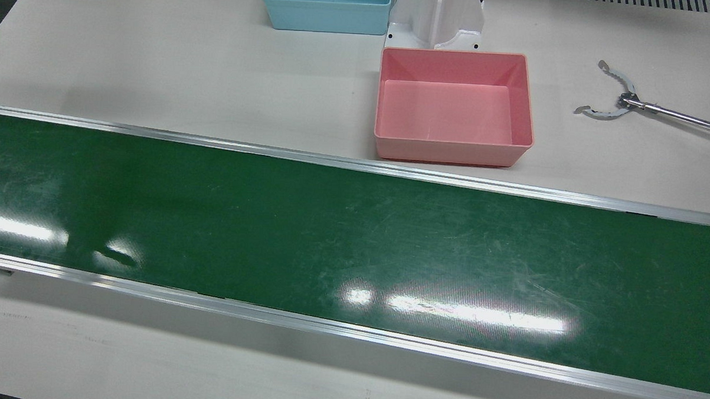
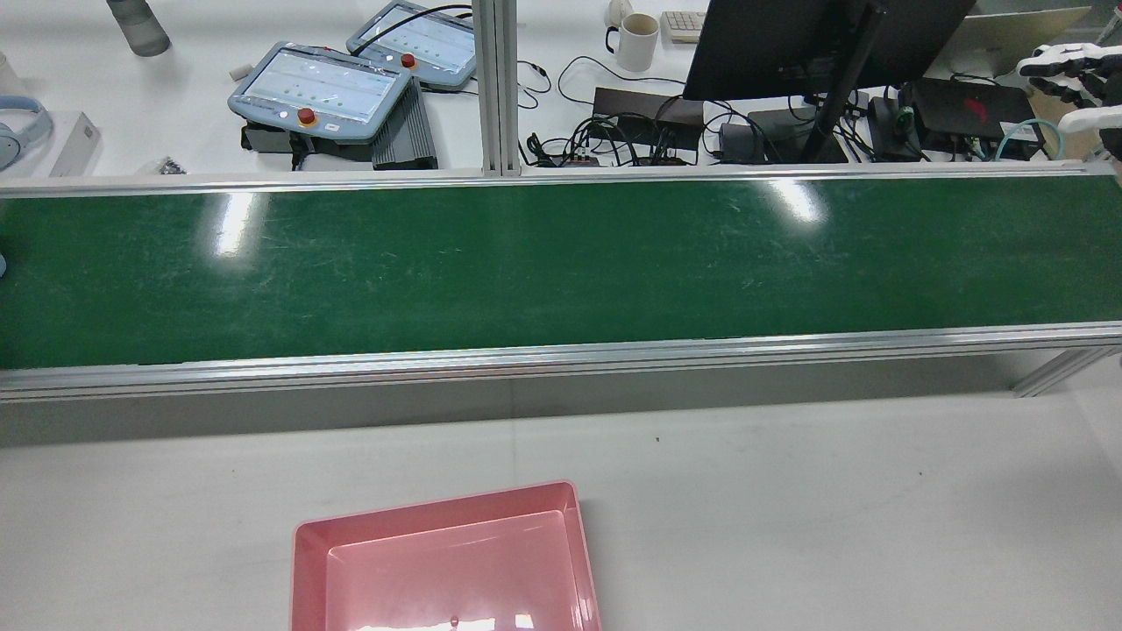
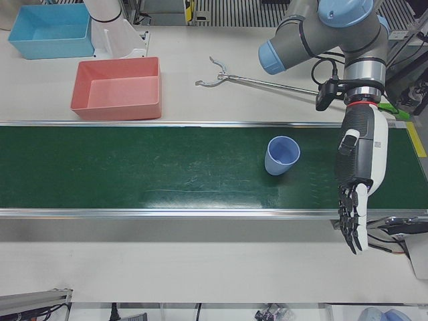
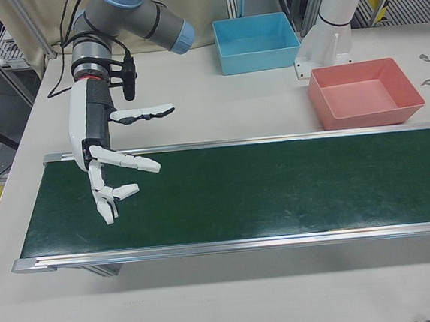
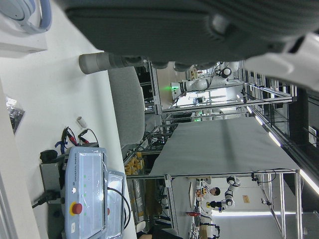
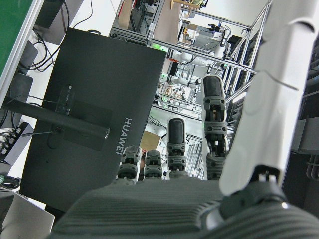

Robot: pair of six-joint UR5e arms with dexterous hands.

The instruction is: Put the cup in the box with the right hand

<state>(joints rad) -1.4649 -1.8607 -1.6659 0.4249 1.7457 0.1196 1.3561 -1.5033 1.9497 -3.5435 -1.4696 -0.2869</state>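
Beside the glossy white plastic right hand (image 4: 106, 167) the scuffed green belt (image 4: 278, 189) is gleaming under the lights, edged by brushed metal rails (image 4: 245, 243), while the smooth plastic pink box (image 4: 365, 93) is sitting matt.

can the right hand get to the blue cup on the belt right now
Probably not yet. The blue cup stands on the belt near the left hand; the right hand hovers open over the belt's opposite end, with bare belt between.

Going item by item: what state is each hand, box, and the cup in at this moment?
right hand: open, fingers spread, above the belt's end, holding nothing
left hand: open, fingers straight, pointing down, empty
cup: upright on the green belt, untouched
pink box: empty, beside the belt
blue box: empty as far as visible
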